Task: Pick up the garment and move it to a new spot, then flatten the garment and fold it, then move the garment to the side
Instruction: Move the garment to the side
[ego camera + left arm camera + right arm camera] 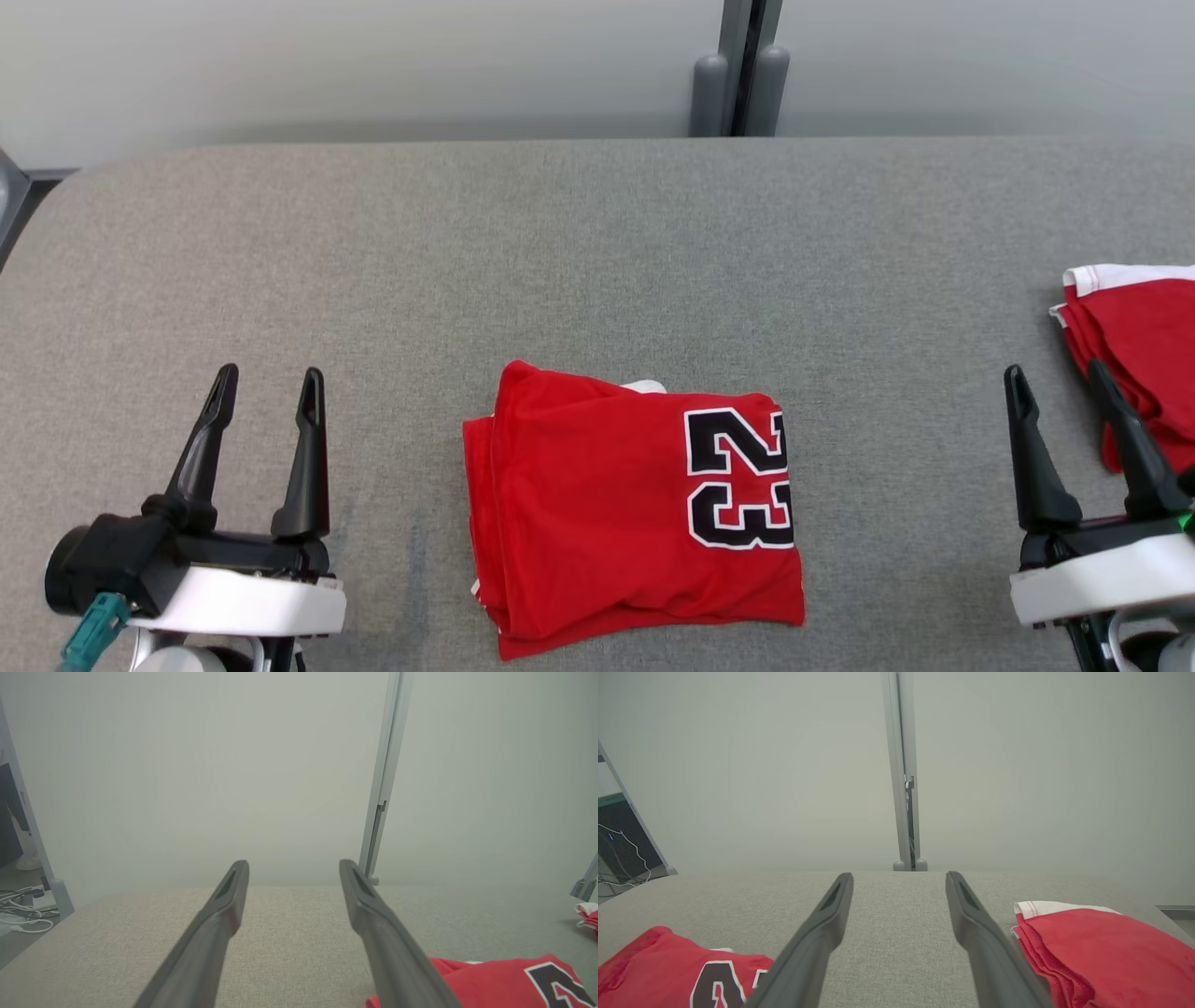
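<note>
The grey surface carries the folded red garment at the centre of its near edge. A second red pile lies at the right edge. The left gripper and right gripper flank the garment, jaws wide and empty. Folding appears complete, with the sideways move not yet done. Next move: grasp both garment edges without disturbing the folds.

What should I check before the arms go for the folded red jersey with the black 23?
1. Fold: the red jersey with the black 23 lies folded on the grey fabric table: ok.
2. The left gripper is open, empty and apart from the jersey: ok.
3. The right gripper is open and empty: ok.
4. Right gripper clear of the pile of red garments with white trim: ok; its fingers are well above the table.
5. Bare table on the left for set-down: ok.
</note>
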`<state>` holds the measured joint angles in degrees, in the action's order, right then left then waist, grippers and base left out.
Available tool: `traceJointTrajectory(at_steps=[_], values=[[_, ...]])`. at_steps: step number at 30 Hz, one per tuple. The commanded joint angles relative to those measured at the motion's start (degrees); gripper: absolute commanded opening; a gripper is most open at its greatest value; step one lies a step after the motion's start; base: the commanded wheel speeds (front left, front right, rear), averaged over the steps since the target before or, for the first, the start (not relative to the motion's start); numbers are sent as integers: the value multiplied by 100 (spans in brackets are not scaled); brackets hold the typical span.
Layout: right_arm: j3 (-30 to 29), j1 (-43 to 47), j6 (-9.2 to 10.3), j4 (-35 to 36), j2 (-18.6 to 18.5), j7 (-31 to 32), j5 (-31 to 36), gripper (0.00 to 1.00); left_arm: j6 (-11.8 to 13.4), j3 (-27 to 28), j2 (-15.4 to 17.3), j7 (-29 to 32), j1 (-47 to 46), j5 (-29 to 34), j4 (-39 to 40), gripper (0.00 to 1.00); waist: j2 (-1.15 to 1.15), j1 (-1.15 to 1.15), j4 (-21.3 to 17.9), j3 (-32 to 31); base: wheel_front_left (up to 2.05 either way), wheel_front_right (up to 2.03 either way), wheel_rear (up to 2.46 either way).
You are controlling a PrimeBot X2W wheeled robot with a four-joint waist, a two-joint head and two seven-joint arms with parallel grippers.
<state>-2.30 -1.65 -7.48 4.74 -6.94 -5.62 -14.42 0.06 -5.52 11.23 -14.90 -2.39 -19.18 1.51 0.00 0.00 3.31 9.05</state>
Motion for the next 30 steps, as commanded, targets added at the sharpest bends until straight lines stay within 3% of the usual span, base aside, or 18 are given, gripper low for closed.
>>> traceJointTrajectory(at_steps=[1,13,30], values=[[-9,106,-4,22,14,29,3,100,-14,-5,41,-4,79,53,-1,100,0,0,-43,-132,0,0,0],[-98,771,-3,155,69,267,38,100,57,-101,171,199,607,64,109,100,0,0,-117,-717,0,0,0],[-156,992,-3,321,111,402,84,100,187,-145,263,404,756,25,253,100,0,0,-117,-847,0,0,0]])
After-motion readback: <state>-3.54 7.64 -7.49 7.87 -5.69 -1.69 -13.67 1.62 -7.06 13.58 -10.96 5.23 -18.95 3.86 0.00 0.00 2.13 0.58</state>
